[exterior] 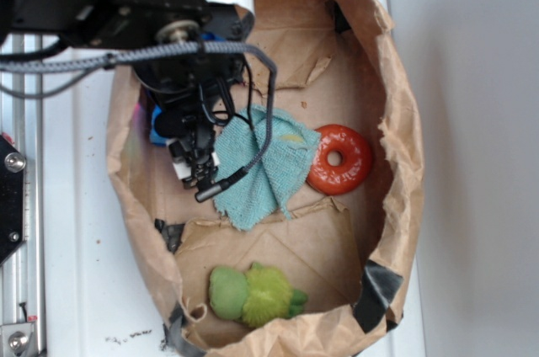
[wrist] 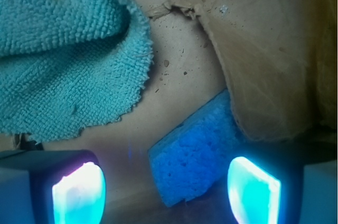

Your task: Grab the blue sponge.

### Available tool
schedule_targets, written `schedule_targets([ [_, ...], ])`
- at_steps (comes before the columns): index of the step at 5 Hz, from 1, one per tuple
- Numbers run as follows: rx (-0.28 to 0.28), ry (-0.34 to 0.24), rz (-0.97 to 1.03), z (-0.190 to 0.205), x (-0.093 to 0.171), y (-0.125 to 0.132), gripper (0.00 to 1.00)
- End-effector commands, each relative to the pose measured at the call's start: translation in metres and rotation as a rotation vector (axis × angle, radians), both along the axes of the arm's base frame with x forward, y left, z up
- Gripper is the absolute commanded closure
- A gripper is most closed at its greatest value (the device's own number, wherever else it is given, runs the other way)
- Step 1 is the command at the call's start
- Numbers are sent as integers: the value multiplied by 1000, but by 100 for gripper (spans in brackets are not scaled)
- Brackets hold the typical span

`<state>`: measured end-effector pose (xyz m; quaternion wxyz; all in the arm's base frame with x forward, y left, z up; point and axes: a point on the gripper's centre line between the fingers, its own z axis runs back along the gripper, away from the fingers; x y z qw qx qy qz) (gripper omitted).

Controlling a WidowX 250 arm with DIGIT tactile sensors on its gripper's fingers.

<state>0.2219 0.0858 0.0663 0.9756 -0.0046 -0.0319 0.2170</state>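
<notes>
A WidowX 250 arm hangs over a crumpled brown paper bag (exterior: 396, 130) laid open like a basin on a white surface (exterior: 76, 273), its tool (wrist: 166, 189) lowered toward the blue sponge (wrist: 195, 152) but not yet closed on it. The wrist view shows the two glowing fingers (wrist: 79, 195) standing apart, one at 7 o'clock and the other at 5 o'clock of the frame, with the sponge lying slantwise on the bag floor between them, nearer the 5 o'clock finger. Neither finger appears to touch the foam, though the contact line is dim and hard to read.

The sponge sits tucked against the bag's rising wall, one end running up toward 1 o'clock under a fold of paper. In the exterior view only a sliver of blue shows at about 9 o'clock of the bag, mostly hidden by the arm.

By the look of it, the approach is largely done and the grasp itself remains: a little more descent, perhaps, then closing and lifting.

A teal terry cloth (exterior: 261, 167) lies just beside the sponge, at 11 o'clock in the wrist view, apart from it. A red ring (exterior: 339, 159) rests at 3 o'clock of the cloth, and a green plush toy (exterior: 253, 294) sits near the bag's 6 o'clock edge, well clear.
</notes>
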Motion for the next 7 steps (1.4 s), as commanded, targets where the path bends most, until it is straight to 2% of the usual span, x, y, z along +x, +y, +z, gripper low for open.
schedule_targets([
  [1, 52, -36, 63, 5, 5, 9, 0],
  [3, 179, 28, 122, -30, 13, 16, 0],
  [6, 153, -28, 99, -24, 17, 14, 0],
  [7, 153, -25, 94, -25, 17, 13, 11],
])
